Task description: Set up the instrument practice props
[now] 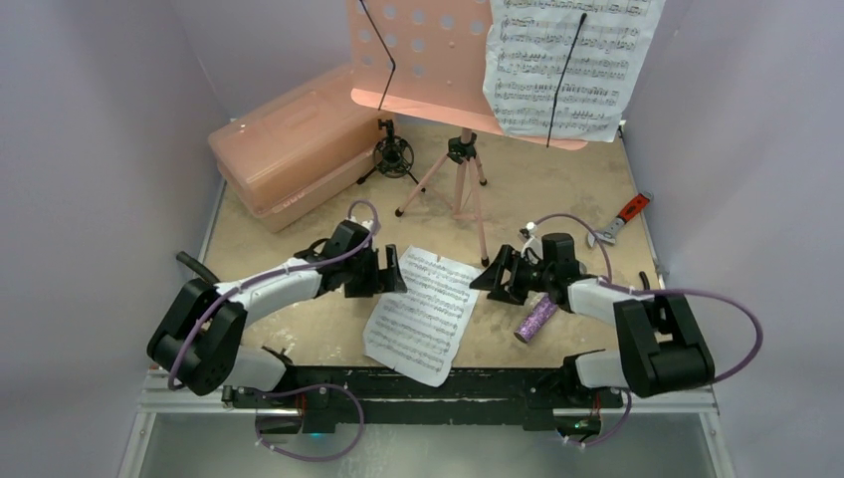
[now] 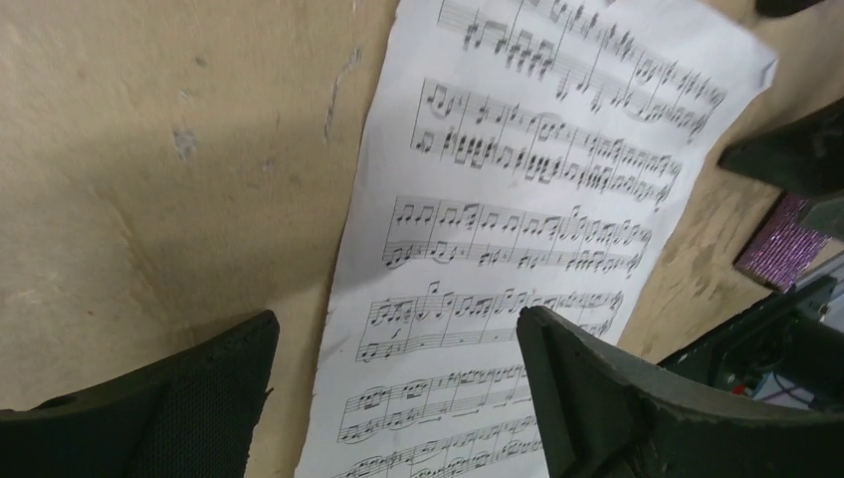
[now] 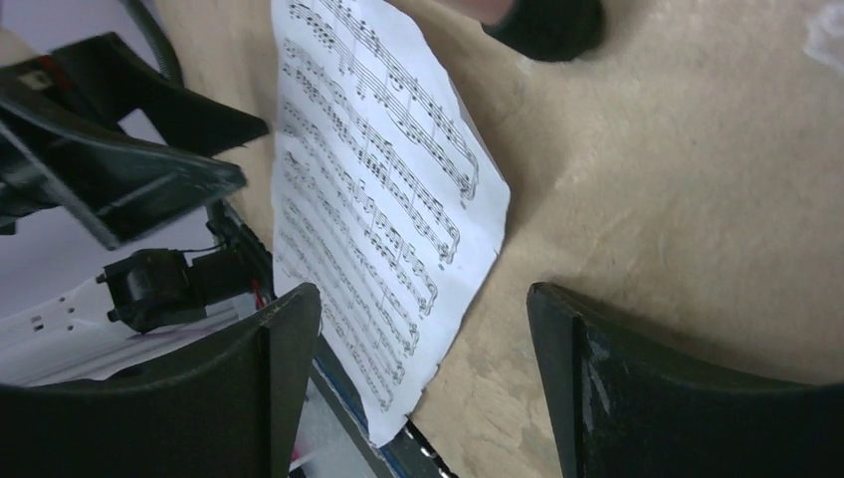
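Observation:
A pink music stand (image 1: pixel 438 60) stands at the back on thin tripod legs. One sheet-music page (image 1: pixel 567 65) is on its desk at the right. A second page (image 1: pixel 423 311) lies flat on the table at the front middle, its near corner over the table's front edge. It also shows in the left wrist view (image 2: pixel 498 259) and the right wrist view (image 3: pixel 378 209). My left gripper (image 1: pixel 395 271) is open at the page's left edge. My right gripper (image 1: pixel 490 277) is open at its right edge. The glittery purple microphone (image 1: pixel 535 319) lies by the right arm. The black mini tripod (image 1: pixel 392 156) stands behind.
A big pink plastic case (image 1: pixel 294 144) sits at the back left. A red-handled wrench (image 1: pixel 622 216) lies at the right edge. Grey walls close in both sides.

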### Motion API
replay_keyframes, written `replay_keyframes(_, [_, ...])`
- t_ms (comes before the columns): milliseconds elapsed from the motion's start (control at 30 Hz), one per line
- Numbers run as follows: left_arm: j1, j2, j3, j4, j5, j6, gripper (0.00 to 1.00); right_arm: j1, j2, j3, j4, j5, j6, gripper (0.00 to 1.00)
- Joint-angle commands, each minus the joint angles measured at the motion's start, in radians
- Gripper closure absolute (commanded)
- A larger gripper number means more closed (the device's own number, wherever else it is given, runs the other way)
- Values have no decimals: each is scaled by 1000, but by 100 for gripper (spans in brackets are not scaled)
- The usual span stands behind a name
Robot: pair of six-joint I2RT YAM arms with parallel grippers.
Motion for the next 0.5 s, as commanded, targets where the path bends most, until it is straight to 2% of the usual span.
replay_keyframes(0, [2,45,-48,17,122,46,13,9,130,2,182,-27,-10,24])
replay_keyframes(100, [2,76,-77,95,173,31,15,31,226,39,249,-57,-18,35])
replay_keyframes(233, [1,109,-97,160,203,16,16,69,287,82,276,-80,-31,55])
replay_keyframes(367, [0,114,-109,211,230,7,16,77,255,97,265,-79,-46,63])
replay_keyframes(467, [0,109,-116,255,243,4,16,83,207,122,177,-24,-66,59])
